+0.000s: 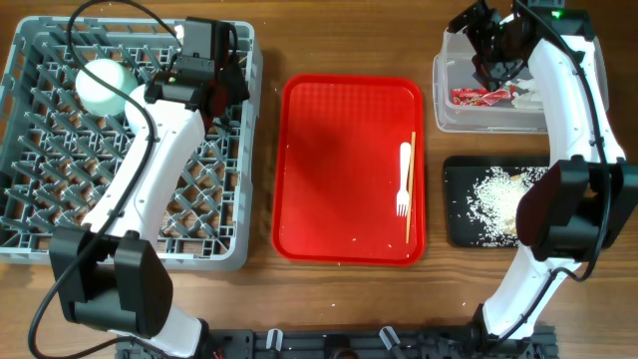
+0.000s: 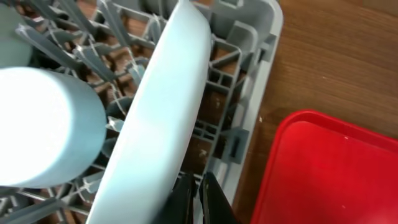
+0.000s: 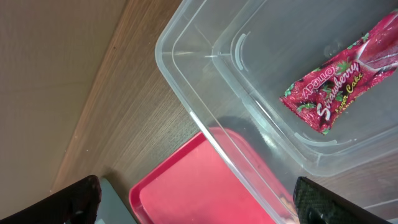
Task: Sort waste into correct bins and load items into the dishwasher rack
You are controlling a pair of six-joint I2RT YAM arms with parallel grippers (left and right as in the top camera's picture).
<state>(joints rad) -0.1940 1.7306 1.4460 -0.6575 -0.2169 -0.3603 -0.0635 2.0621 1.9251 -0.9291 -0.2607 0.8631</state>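
Note:
The grey dishwasher rack [image 1: 60, 189] fills the left side. A pale round plate [image 2: 161, 112] stands on edge between its pegs, beside an upturned pale bowl [image 2: 43, 124] [image 1: 100, 85]. My left gripper [image 2: 199, 200] [image 1: 204, 50] is shut right next to the plate's lower rim, with nothing visible between its fingers. Over the clear tub [image 1: 444, 100] [image 3: 186, 56] my right gripper [image 3: 202, 205] [image 1: 488, 50] hangs wide open and empty. In the tub lie the red snack wrapper [image 3: 336, 87] [image 1: 483, 96] and a white tissue [image 1: 528, 95]. Rice scraps [image 1: 493, 194] lie in the black tray [image 1: 459, 229].
A large red tray [image 1: 339, 170] sits in the middle, with a white fork [image 1: 403, 184] and a wooden chopstick [image 1: 411, 189] near its right side. Bare wooden table surrounds everything. The right arm rises beside the black tray.

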